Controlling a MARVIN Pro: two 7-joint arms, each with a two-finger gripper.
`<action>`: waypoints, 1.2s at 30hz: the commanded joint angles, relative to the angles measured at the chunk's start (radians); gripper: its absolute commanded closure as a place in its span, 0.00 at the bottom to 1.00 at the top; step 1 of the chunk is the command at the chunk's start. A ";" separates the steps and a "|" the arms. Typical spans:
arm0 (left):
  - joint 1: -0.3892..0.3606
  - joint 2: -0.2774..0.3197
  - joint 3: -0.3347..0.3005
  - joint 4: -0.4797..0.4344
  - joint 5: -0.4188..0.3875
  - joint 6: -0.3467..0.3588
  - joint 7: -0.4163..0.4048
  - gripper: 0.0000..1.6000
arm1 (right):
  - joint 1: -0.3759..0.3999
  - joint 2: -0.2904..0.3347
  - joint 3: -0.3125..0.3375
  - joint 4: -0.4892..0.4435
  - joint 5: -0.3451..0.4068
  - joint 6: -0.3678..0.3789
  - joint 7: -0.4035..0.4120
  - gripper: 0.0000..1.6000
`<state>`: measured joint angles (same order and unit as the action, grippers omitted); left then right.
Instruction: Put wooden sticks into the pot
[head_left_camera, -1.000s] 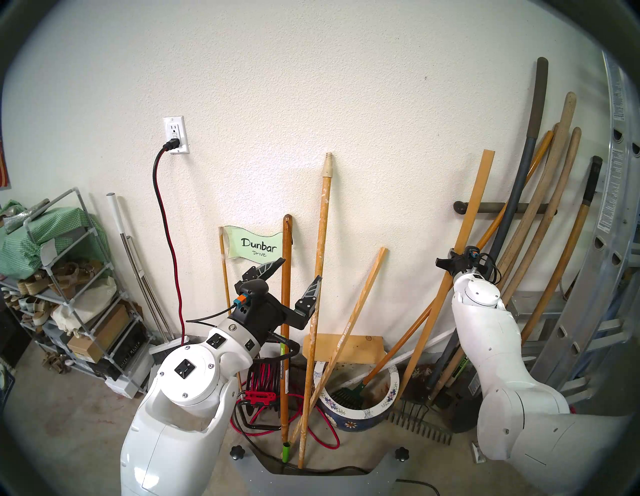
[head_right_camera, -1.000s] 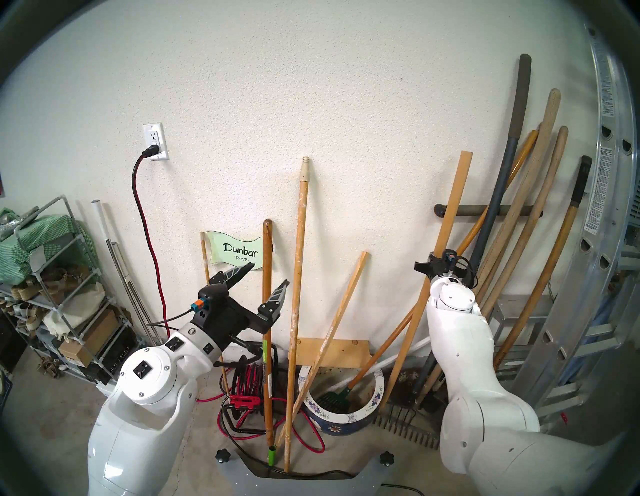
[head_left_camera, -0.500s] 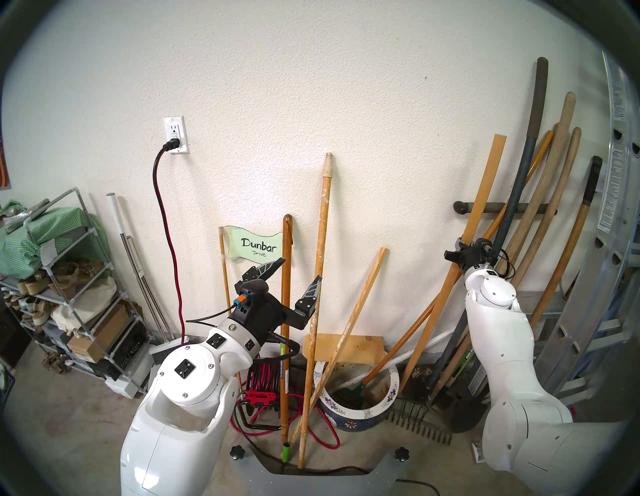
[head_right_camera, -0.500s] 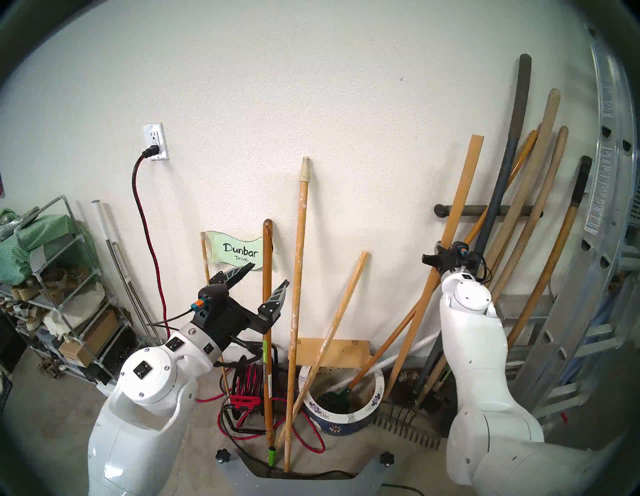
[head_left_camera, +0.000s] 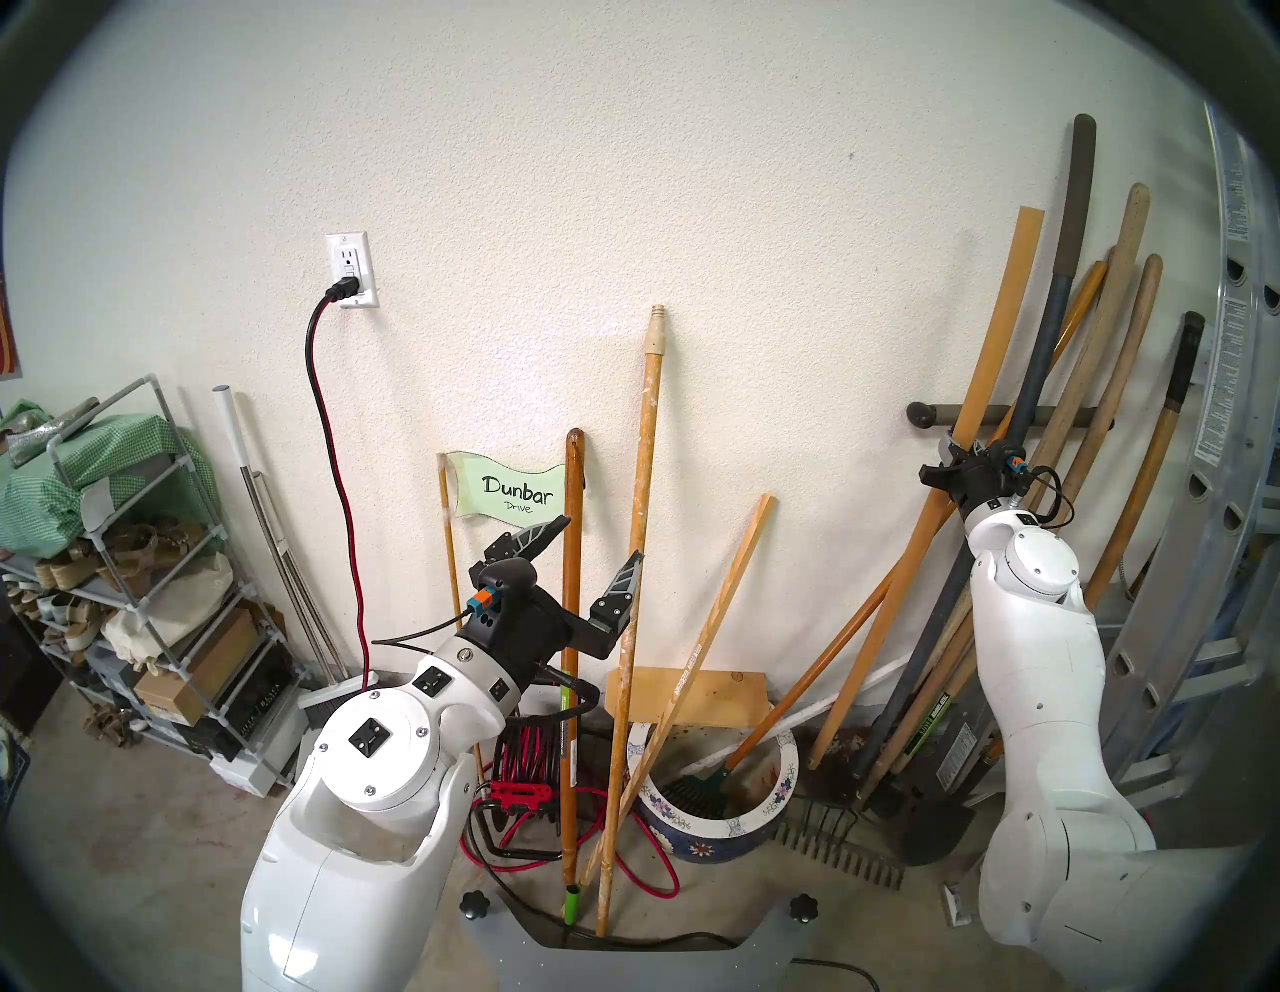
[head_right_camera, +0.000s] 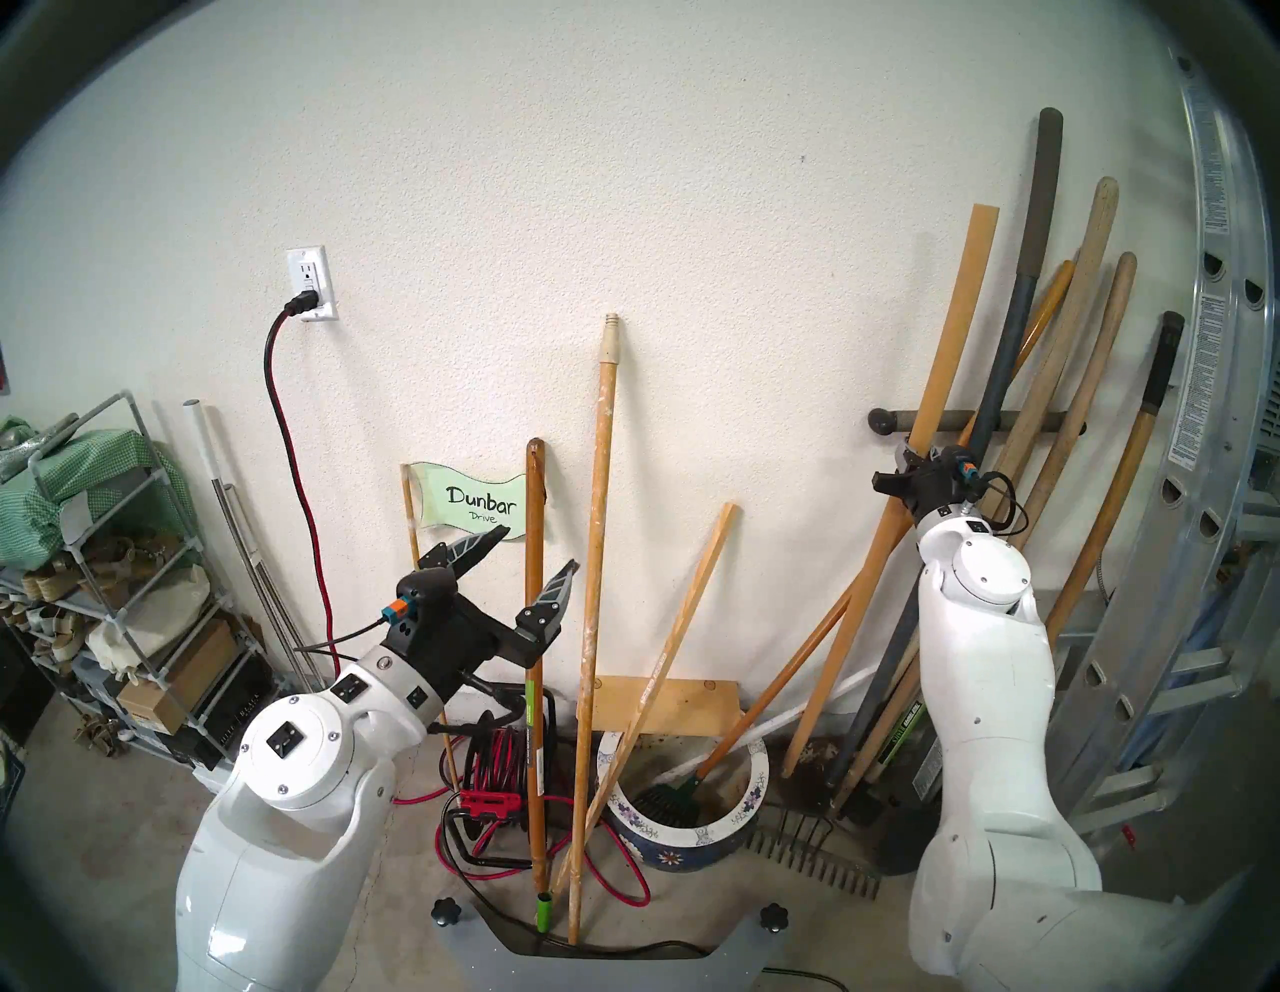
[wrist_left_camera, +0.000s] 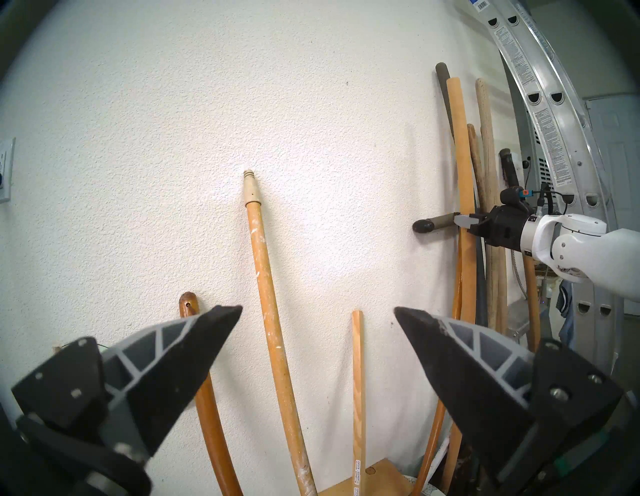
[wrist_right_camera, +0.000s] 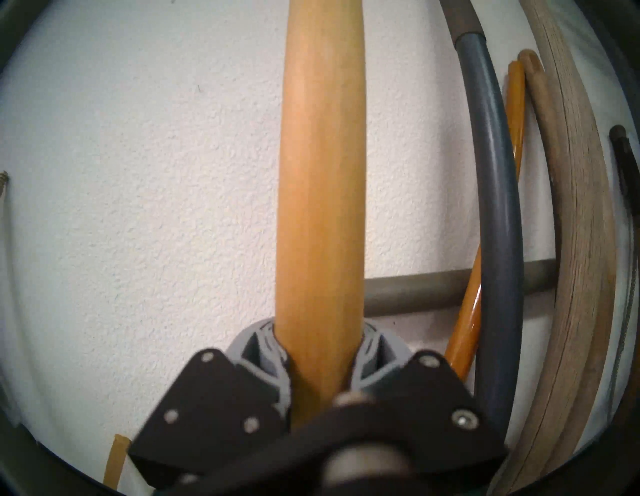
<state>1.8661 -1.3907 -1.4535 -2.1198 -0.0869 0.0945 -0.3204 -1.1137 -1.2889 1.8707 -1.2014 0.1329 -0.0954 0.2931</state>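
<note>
My right gripper (head_left_camera: 959, 450) (wrist_right_camera: 320, 343) is shut on a thick, smooth yellow-tan wooden stick (head_left_camera: 997, 332) (wrist_right_camera: 322, 173), held steeply against the wall at the right. The stick's lower end hangs right of the pot (head_left_camera: 720, 824), a dark blue planter with a white flowered rim on the floor. A thinner paint-flecked stick with a cream threaded tip (head_left_camera: 641, 485) (wrist_left_camera: 266, 294) leans on the wall left of the pot. My left gripper (head_left_camera: 602, 539) (wrist_left_camera: 317, 309) stands open and empty in front of that stick, its fingers on either side of a darker brown handle (head_left_camera: 572, 554).
A small green rake (head_left_camera: 699, 786) lies in the pot, and a thin square lath (head_left_camera: 720, 623) leans by its left rim. Long tool handles (head_left_camera: 1108, 415) and an aluminium ladder (head_left_camera: 1226, 415) crowd the right. A red cord reel (head_left_camera: 526, 769), a floor rake (head_left_camera: 845, 859) and a shoe rack (head_left_camera: 138, 589) stand nearby.
My right gripper has moved up and to the right with the thick stick, whose lower end has risen away from the pot's side. The left arm has not moved.
</note>
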 joint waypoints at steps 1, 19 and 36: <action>0.000 0.000 0.000 0.000 0.000 0.000 0.000 0.00 | -0.026 0.006 0.010 -0.117 0.034 0.000 0.054 1.00; 0.000 0.000 0.000 0.000 0.000 0.000 0.000 0.00 | -0.112 0.008 0.049 -0.309 0.122 0.037 0.213 1.00; 0.000 0.000 0.000 0.000 0.000 0.000 0.000 0.00 | -0.127 0.043 0.121 -0.482 0.220 0.111 0.357 1.00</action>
<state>1.8661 -1.3907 -1.4535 -2.1198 -0.0869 0.0945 -0.3204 -1.2634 -1.2662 1.9720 -1.6061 0.3035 0.0033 0.6116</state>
